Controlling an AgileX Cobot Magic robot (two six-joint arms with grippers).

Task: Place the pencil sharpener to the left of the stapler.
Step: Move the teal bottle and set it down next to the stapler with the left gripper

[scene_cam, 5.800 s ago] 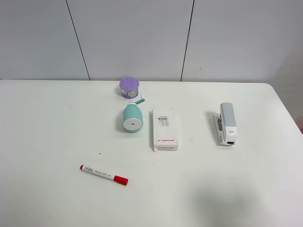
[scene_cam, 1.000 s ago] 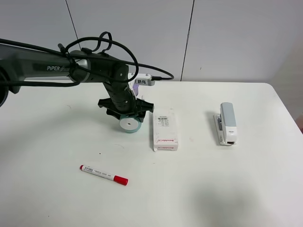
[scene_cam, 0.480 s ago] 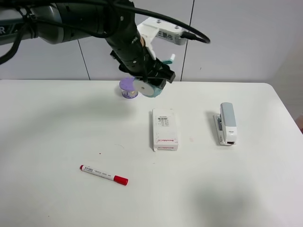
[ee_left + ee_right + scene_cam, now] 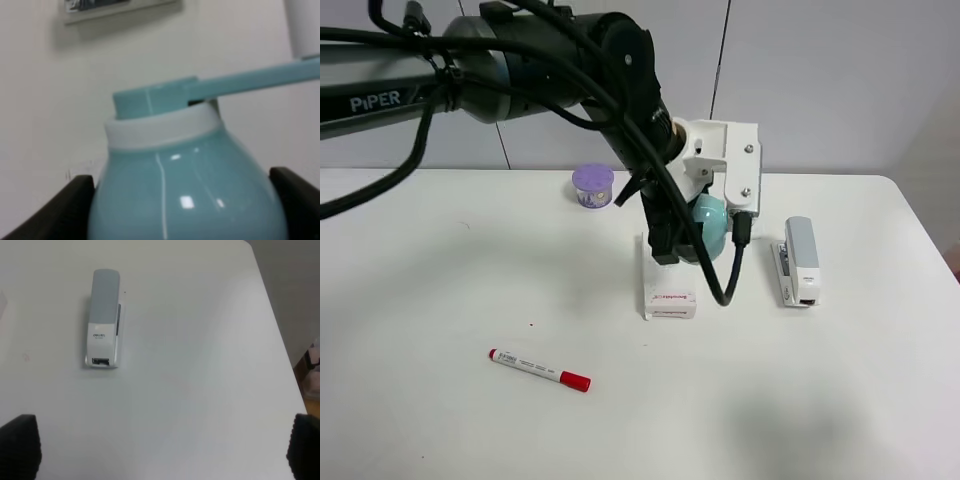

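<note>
The teal pencil sharpener hangs in the air just right of the white box's far end and left of the stapler. My left gripper is shut on it, reaching in from the left. In the left wrist view the sharpener's body fills the frame, its crank handle sticking out sideways, with a dark fingertip on each side. The right wrist view looks down on the white and grey stapler. My right gripper is open well short of it and holds nothing.
A white box with red print lies partly under the left arm. A small purple round container stands at the back. A red-capped marker lies front left. The table's right edge runs beyond the stapler.
The left arm has swung the sharpener from high beside the purple container to the right and down, past the white box toward the stapler. The stapler, box and marker have not moved.
</note>
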